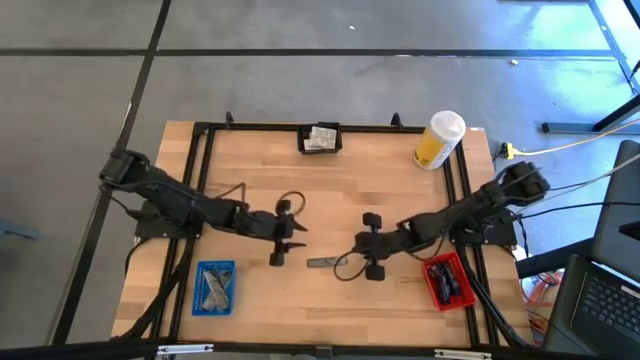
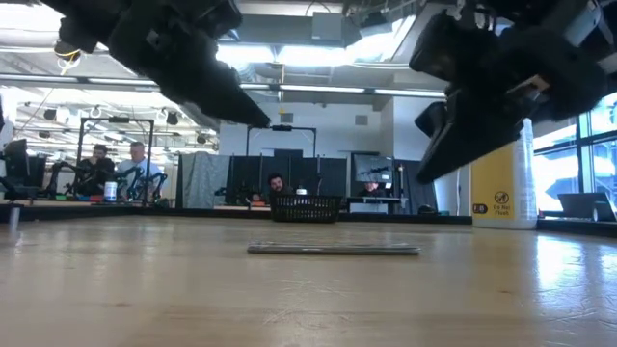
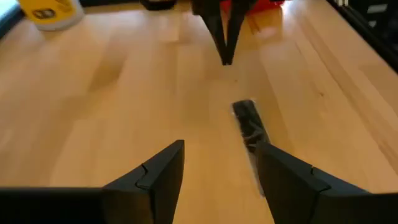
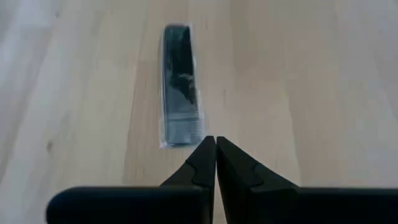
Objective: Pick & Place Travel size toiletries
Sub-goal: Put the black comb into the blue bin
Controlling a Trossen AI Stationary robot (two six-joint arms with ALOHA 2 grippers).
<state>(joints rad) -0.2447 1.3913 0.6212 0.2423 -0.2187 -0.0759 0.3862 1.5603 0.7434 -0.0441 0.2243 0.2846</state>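
wooden table | grey stick | blue tray | red tray

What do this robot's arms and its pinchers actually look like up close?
Both arms are matt black, built of jointed segments, with thin black cables looping loose beside them. The left gripper ends in two broad, angular black fingers tapering to blunt tips. The right gripper has the same dark wedge-shaped fingers. No markings show on either.

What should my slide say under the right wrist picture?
Shut right gripper just short of a flat grey stick on the table.
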